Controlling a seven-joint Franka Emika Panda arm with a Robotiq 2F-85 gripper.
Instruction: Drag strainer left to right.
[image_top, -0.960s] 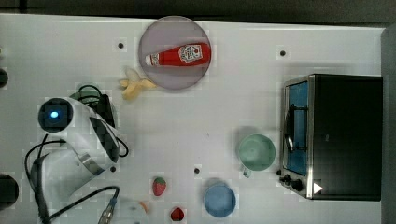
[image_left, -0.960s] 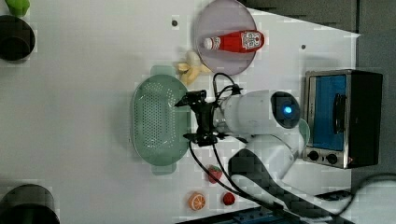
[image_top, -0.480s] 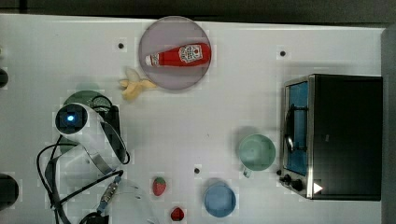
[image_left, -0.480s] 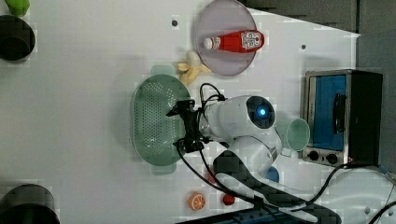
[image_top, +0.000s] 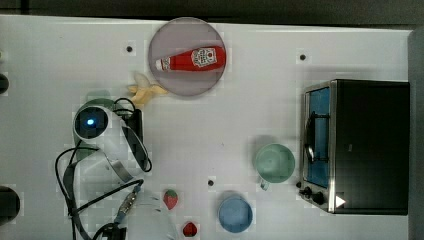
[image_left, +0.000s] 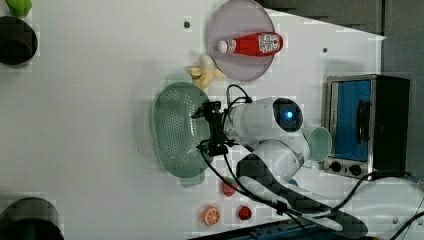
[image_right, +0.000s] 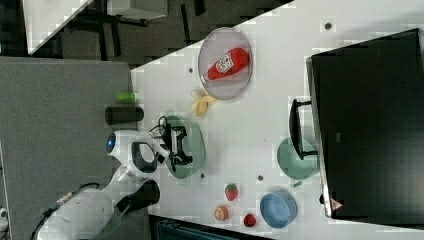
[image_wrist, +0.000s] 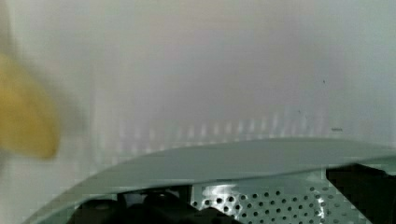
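Strainer of pale green perforated plastic sits on the white table toward the left view's left, with the peeled banana near its rim. The black gripper hangs over the bowl's right rim; its fingers are parted. Further right stand a smooth mint-green mug and a black toaster oven.

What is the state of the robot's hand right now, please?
Hand: at the rim of the strainer, on the side nearest the arm in the left view; open.
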